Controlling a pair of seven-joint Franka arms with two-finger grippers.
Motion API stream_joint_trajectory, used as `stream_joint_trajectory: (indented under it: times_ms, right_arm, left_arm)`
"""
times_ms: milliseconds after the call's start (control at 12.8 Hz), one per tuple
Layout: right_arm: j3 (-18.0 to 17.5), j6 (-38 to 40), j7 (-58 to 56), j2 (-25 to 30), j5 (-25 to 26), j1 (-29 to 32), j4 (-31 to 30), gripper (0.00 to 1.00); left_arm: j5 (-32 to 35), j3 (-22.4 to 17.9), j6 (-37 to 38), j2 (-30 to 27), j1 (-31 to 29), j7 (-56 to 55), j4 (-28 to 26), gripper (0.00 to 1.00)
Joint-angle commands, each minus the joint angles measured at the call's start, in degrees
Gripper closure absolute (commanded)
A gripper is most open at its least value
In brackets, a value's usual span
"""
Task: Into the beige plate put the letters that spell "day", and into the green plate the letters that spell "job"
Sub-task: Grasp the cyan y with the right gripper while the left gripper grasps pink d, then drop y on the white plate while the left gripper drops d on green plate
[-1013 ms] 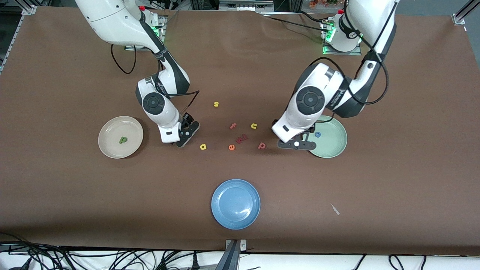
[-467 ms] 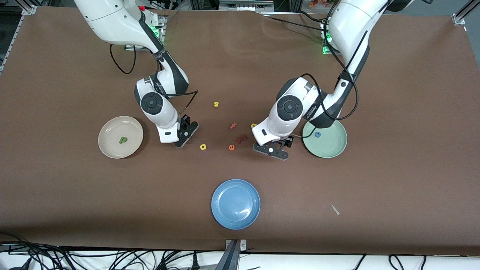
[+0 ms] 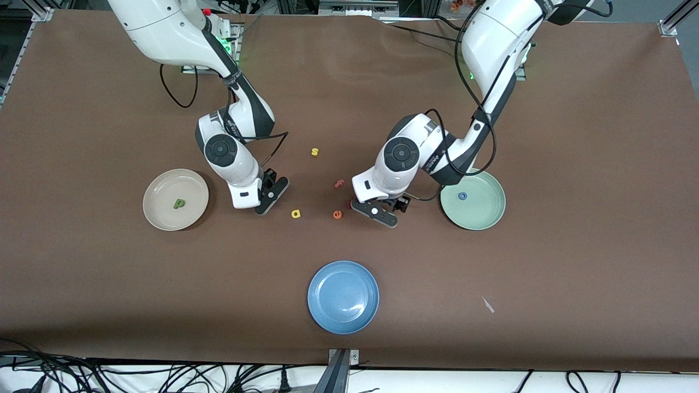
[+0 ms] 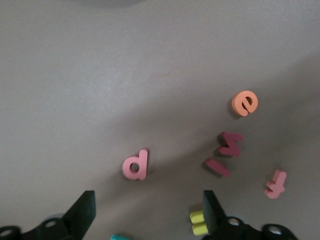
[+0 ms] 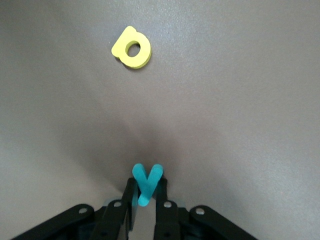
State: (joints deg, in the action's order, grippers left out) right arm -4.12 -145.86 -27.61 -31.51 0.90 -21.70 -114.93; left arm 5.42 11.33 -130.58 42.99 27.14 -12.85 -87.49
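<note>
The teal y [image 5: 147,183] is pinched in your right gripper [image 5: 145,197]; left gripper [image 4: 145,212] hangs open over the salmon b [image 4: 135,165].

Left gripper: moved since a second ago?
Yes. In the front view the left gripper has left the green plate's rim and crossed toward the right arm's end, now over the table beside the orange e.

The front view looks down from high across the table [image 3: 546,109], facing both arm bases. Each wrist view looks close down on the tabletop; the right shares the yellow a [image 5: 131,48] [image 3: 295,213], the left the orange e [image 4: 245,103] [image 3: 337,214]
</note>
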Motion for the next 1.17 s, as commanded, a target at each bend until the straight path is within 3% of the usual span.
stream_joint_trajectory:
  times_ms: [0, 156, 389, 857, 1090]
  right_arm:
    - [-0.45, -0.31, 0.10, 0.39, 0.50, 0.34, -0.73, 0.97]
    - [-0.27, 1.35, -0.07, 2.14, -0.46, 0.78, -0.55, 1.00]
    - [1.74, 9.78, 6.06, 6.80, -3.09, 1.04, -0.55, 1.00]
    - [14.56, 21.65, 6.44, 10.59, -3.36, 1.04, -0.73, 1.00]
    - [17.56, 22.38, 6.26, 9.80, -3.36, 1.48, -0.64, 0.96]
  left_arm:
    - [5.37, -0.43, -2.22, 1.30, 0.10, 1.43, -0.05, 0.15]
    - [6.18, -0.43, -3.53, 2.18, 0.10, 1.43, -0.05, 0.17]
    - [6.27, -0.52, -5.12, 3.24, 0.28, 1.43, -0.05, 0.22]
    - [9.70, -0.52, -5.12, 4.03, 0.28, 0.46, -0.13, 0.36]
    - [9.70, -0.52, -5.21, 4.38, 0.28, 0.46, -0.13, 0.46]
